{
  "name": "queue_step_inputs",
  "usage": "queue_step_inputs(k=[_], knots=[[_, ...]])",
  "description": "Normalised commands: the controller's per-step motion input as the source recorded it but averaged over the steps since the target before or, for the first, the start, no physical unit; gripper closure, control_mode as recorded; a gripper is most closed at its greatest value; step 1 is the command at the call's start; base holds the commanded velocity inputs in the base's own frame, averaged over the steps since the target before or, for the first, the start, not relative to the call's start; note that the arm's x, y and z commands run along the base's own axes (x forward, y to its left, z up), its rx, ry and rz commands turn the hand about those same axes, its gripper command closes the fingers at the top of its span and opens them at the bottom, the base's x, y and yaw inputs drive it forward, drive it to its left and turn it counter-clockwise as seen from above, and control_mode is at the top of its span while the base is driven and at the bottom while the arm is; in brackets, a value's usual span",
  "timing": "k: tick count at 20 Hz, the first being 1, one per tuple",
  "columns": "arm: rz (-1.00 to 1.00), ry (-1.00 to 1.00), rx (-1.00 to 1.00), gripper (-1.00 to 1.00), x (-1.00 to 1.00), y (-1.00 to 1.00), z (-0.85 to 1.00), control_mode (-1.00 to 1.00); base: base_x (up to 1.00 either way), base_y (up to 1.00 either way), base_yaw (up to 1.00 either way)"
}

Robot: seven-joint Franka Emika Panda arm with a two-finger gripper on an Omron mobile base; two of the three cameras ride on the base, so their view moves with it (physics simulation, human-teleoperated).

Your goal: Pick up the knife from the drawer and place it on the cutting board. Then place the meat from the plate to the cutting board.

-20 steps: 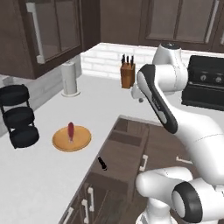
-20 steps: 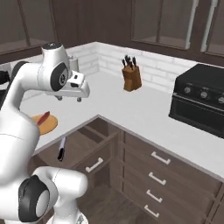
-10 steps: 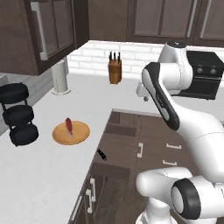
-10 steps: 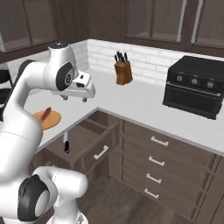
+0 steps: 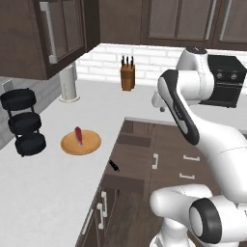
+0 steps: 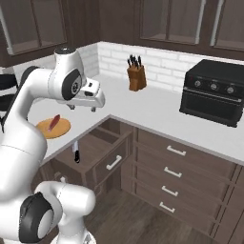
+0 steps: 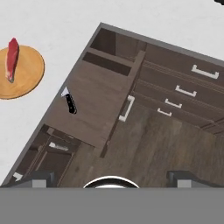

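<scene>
The drawer (image 7: pixel 103 103) stands pulled open under the counter corner, also seen in the base views (image 6: pixel 97 143) (image 5: pixel 130 157). In it lies the knife (image 7: pixel 70 104) (image 6: pixel 76 153) (image 5: pixel 114 165), black handle showing, its silver blade mostly tucked under the counter edge. The round orange-tan plate (image 7: pixel 26 74) (image 5: pixel 89 144) (image 6: pixel 62 128) rests on the white counter with the red meat (image 7: pixel 12 53) (image 5: pixel 78 136) (image 6: pixel 55 120) on it. My gripper (image 7: pixel 109 178) (image 6: pixel 85 108) (image 5: pixel 162 107) hangs high above the drawer, open and holding nothing. The cutting board is out of view.
A tan knife block (image 5: pixel 127 77) (image 6: pixel 136 76) stands by the tiled back wall. A black oven (image 6: pixel 212 93) sits on the right counter. A black tiered stand (image 5: pixel 21 123) and a white paper towel roll are at left. Closed drawers (image 6: pixel 171 171) line the cabinets.
The whole scene has shifted in both base views, so the base has moved. The arm keeps its pose and the gripper stays open. Knife, plate and meat lie as before.
</scene>
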Motion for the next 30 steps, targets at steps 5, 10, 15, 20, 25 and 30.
queue_step_inputs(k=[5,10,15,20,25,30], knots=[[0.00,0.00,0.00,-1.00,0.01,0.00,0.00,-1.00,0.00,0.00,0.00],[0.18,0.00,0.08,-1.00,0.46,-0.19,-0.48,-1.00,0.00,0.00,0.00],[0.31,-0.13,0.29,-1.00,0.25,-0.17,-0.64,-1.00,0.00,0.00,0.00],[0.27,-0.27,0.09,-1.00,0.03,-0.01,-0.54,-1.00,0.00,0.00,0.00],[0.36,-0.33,0.01,-1.00,0.19,0.05,-0.73,-1.00,0.00,0.00,0.00],[0.33,-0.25,0.06,-1.00,0.21,-0.03,-0.33,-1.00,0.00,0.00,0.00]])
